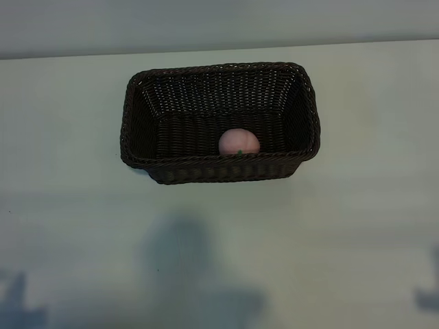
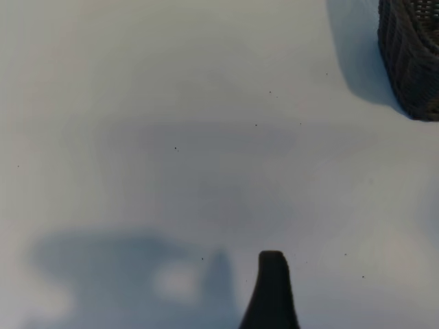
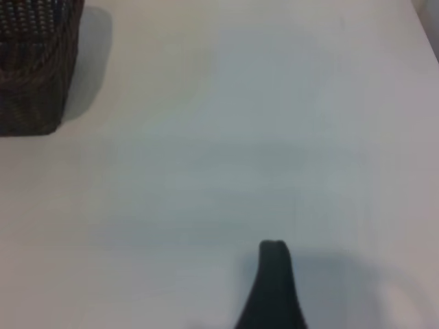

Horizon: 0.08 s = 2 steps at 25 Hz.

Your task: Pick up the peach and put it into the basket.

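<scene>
The dark-brown woven basket [image 1: 206, 96] stands at the middle of the pale table, toward the back. The pale-pink peach [image 1: 239, 142] lies inside it against the near wall, its green mark just above the rim. Neither arm shows in the exterior view. In the left wrist view my left gripper [image 2: 226, 322] hangs over bare table, with one dark finger [image 2: 272, 291] showing and a corner of the basket [image 2: 411, 55] far off. My right gripper [image 3: 226, 322] also shows one finger [image 3: 273, 284] over bare table, away from the basket [image 3: 34, 62]. Both are open and hold nothing.
The table's back edge [image 1: 219, 49] runs just behind the basket. Soft arm shadows [image 1: 185, 267] fall on the front of the table. The table's edge [image 3: 426, 27] shows at a corner of the right wrist view.
</scene>
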{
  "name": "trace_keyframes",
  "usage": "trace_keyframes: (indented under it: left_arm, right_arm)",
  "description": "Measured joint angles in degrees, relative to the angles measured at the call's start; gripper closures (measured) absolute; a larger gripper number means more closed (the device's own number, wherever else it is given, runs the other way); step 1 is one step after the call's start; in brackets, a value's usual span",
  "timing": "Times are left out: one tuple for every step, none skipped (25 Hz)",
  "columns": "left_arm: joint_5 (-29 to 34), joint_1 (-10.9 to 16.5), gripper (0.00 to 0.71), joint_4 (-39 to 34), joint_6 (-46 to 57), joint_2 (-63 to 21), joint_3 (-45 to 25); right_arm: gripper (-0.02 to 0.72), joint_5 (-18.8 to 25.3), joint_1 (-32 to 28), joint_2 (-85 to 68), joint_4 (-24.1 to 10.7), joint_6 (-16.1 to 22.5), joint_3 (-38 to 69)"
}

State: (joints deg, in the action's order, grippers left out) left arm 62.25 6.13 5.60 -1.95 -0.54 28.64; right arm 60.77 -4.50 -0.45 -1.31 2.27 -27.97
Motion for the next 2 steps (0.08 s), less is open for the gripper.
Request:
trace_keyframes:
  left_arm:
    - [0.0, 0.0, 0.118, 0.0, 0.0, 0.0, 0.0]
    - [0.0, 0.0, 0.118, 0.0, 0.0, 0.0, 0.0]
  right_arm:
    - [0.154, 0.0, 0.0, 0.0, 0.0, 0.0, 0.0]
    - [0.154, 0.0, 0.0, 0.0, 0.0, 0.0, 0.0]
